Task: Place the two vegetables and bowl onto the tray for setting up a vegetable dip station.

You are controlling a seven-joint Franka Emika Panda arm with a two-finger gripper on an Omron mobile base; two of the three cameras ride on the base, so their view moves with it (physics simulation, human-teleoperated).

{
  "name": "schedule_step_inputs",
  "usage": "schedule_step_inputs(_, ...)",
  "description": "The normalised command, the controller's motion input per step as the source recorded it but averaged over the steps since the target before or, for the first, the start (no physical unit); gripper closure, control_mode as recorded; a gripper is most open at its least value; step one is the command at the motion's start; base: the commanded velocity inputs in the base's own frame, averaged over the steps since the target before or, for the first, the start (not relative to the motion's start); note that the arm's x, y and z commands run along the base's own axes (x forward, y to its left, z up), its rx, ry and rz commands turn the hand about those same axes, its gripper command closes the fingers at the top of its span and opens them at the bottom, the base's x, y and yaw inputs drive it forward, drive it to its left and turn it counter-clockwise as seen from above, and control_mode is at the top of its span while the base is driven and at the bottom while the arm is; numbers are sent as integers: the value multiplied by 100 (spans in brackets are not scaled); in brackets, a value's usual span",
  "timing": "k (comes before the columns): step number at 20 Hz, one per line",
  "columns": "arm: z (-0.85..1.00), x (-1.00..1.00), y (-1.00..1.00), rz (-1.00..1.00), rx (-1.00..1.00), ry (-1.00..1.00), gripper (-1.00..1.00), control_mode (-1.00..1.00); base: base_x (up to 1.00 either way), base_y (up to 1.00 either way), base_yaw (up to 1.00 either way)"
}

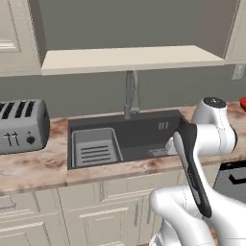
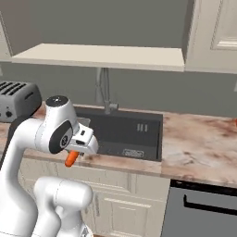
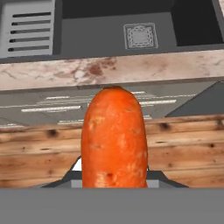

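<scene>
Gripper closed on a carrot, which sticks out past the fingers, over the floor in front of the counter. Carrot hides the fingertips.

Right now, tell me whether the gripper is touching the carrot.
Touching. In the hand view the carrot rises from between the gripper's fingers; in the right base view it hangs from the hand, in front of the counter edge.
</scene>
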Motion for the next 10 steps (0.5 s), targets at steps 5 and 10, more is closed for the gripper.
schedule_step_inputs(5,0,0,0,0,0,0,100,100,0,100,0)
schedule_step_inputs(10,0,0,0,0,0,0,100,100,0,100,0)
